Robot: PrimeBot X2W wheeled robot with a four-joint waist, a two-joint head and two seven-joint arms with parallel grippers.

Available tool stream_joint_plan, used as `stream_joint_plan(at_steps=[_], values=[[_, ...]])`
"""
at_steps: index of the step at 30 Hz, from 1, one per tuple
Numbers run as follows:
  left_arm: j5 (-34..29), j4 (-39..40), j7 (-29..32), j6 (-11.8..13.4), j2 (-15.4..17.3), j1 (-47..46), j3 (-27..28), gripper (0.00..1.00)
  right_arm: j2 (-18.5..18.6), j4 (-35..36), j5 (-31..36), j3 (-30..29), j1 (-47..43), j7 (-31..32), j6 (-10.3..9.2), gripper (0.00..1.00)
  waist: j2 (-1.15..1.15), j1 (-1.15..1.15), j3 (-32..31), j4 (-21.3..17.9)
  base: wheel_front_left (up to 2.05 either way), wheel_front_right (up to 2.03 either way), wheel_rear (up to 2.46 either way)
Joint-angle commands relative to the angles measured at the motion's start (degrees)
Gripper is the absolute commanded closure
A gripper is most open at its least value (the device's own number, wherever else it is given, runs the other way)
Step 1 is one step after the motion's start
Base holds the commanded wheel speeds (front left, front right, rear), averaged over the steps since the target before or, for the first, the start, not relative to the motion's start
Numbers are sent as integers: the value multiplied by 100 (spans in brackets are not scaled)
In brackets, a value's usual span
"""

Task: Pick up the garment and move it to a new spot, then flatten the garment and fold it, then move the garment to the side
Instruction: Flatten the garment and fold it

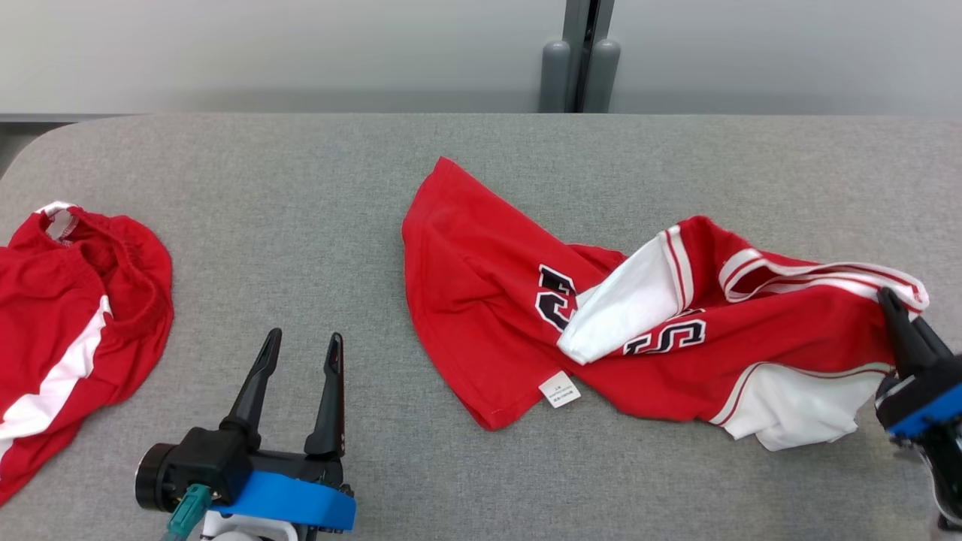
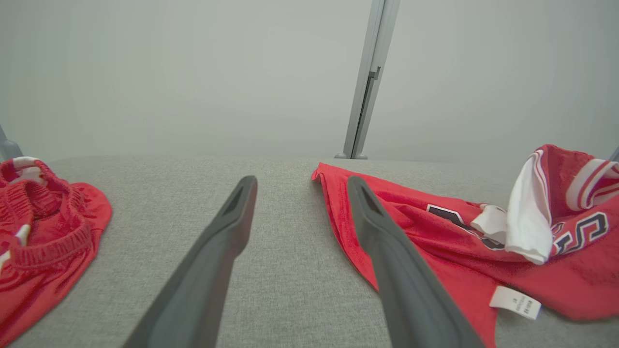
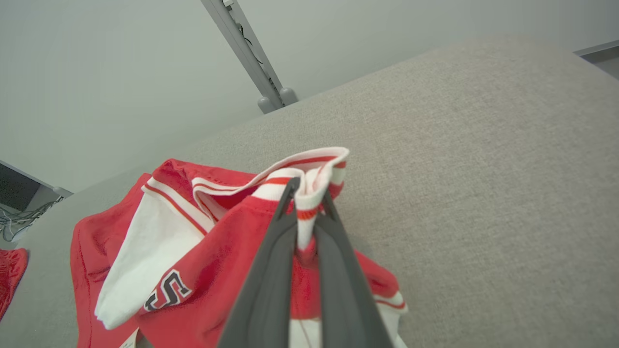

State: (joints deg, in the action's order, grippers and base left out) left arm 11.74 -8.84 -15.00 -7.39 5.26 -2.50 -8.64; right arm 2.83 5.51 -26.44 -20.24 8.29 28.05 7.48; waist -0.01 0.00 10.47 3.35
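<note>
1. Starting at the near edge of the table (image 1: 301, 188): my left gripper (image 1: 304, 335) hovers well above bare grey cloth toward the near-left corner. Its wrist is level and its fingers are spread wide, pointing at the far edge and holding nothing.
2. By the near-right corner, my right gripper (image 1: 890, 300) sits at the right edge, angled in toward the table's middle. Its fingers are pressed together on the striped trim (image 1: 827, 274) of the jersey (image 1: 481, 300). In the right wrist view the trim is bunched between the two tips and raised well off the table.
3. The jersey lies right of centre, crumpled. One red end reaches toward the middle of the table, a white panel (image 1: 624, 308) is flipped over the black lettering (image 1: 556, 297), and a white tag (image 1: 560, 388) faces up by its near hem. Most of the cloth rests on the table.
4. My read on progress: the grip is made, so the pick-up is only starting. Carrying the jersey to a new spot, flattening it, folding it and moving it aside are all left to do.
5. A second red garment (image 1: 68, 315) is heaped at the left edge, well apart from the jersey and from both grippers.
6. Beyond the far edge, a grey post (image 1: 579, 68) stands against the pale wall (image 1: 225, 52).
</note>
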Motion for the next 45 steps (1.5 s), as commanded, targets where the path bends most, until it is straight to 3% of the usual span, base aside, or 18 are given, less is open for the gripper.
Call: stream_joint_plan(at_steps=[1, 8, 9, 10, 19, 22, 24, 28, 37, 45], values=[[22, 7, -26, -6, 30, -101, -46, 0, 12, -420, 163, -96, 331, -131, 3, 100, 1, 0, 44, 33, 0, 0, 0], [59, -27, -26, -6, 86, -242, -156, 0, 9, -2534, 847, -317, 1664, -697, 3, 100, 1, 0, 164, 211, 0, 0, 0], [65, -28, -26, -5, 87, -253, -169, 0, 8, -2758, 863, -251, 1836, -772, 3, 57, 1, 0, 176, 240, 0, 0, 0], [76, -33, -26, -5, 92, -254, -183, 0, 19, -2986, 918, -357, 1951, -871, 3, 0, 1, 0, 186, 268, 0, 0, 0], [58, -86, -26, -6, 98, -150, -73, 0, 118, -3696, 2048, -65, 2410, -2445, 3, 0, 1, 0, 52, 240, 0, 0, 0], [35, -99, -26, -1, 74, -110, -42, 0, 143, -3515, 2270, 167, 2140, -2898, 3, 0, 1, 0, -80, 161, 0, 0, 0], [33, -116, -26, 14, 65, -37, -6, 0, 105, -3348, 2083, 316, 1925, -3067, 3, 0, 1, 0, -180, 82, 0, 0, 0], [-18, -131, -26, 44, 54, 113, 97, 0, 71, -2586, 1997, 724, 1045, -3453, 2, 0, 1, 0, -415, -112, 0, 0, 0], [-25, -170, -26, 136, 76, 369, 388, 0, 12, -1084, 1886, 1161, -351, -3337, 3, 0, 1, 0, -713, -365, 0, 0, 0], [-4, -283, -26, 137, 48, 633, 529, 0, 11, -477, 1597, 1341, -1205, -3164, 3, 0, 1, 0, -1043, -367, 0, 0, 0]])
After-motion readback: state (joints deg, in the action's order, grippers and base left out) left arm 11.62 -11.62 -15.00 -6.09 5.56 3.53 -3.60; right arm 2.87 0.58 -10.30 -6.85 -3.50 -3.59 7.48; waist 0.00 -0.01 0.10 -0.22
